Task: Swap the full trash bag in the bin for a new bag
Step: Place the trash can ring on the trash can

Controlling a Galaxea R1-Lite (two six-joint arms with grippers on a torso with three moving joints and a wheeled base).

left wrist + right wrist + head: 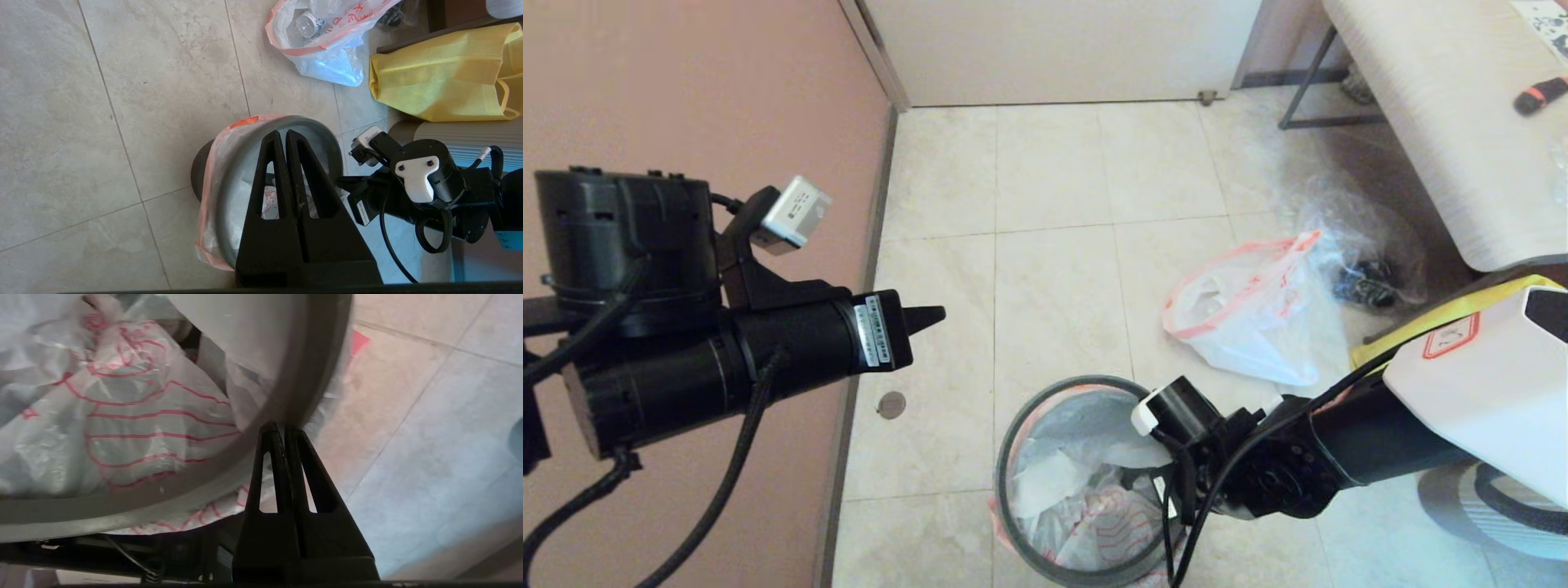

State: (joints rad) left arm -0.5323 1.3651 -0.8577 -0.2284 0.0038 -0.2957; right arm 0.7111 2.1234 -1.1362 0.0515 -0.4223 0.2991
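The black bin (pixel 199 171) stands on the tiled floor with its grey rim ring (pixel 1010 441) on top. The new bag (pixel 1094 514), white with red drawings, lines the inside and folds out under the ring (pixel 310 375); its red-lined film (pixel 122 428) fills the bin. My right gripper (pixel 280 428) is shut, its tips pressed against the ring at the bin's right side (pixel 1134 476). The left gripper (pixel 935 313) is shut and empty, held high above and to the left of the bin (pixel 284 134). The full trash bag (pixel 1250 310) lies on the floor behind the bin, a bottle showing through (pixel 306 24).
A yellow bag (pixel 441 73) sits right of the bin, by a clear plastic bag (pixel 1364 245) under a pale table (pixel 1437 106). A pink wall (pixel 686 82) runs along the left. A round floor drain (pixel 891 404) lies near it.
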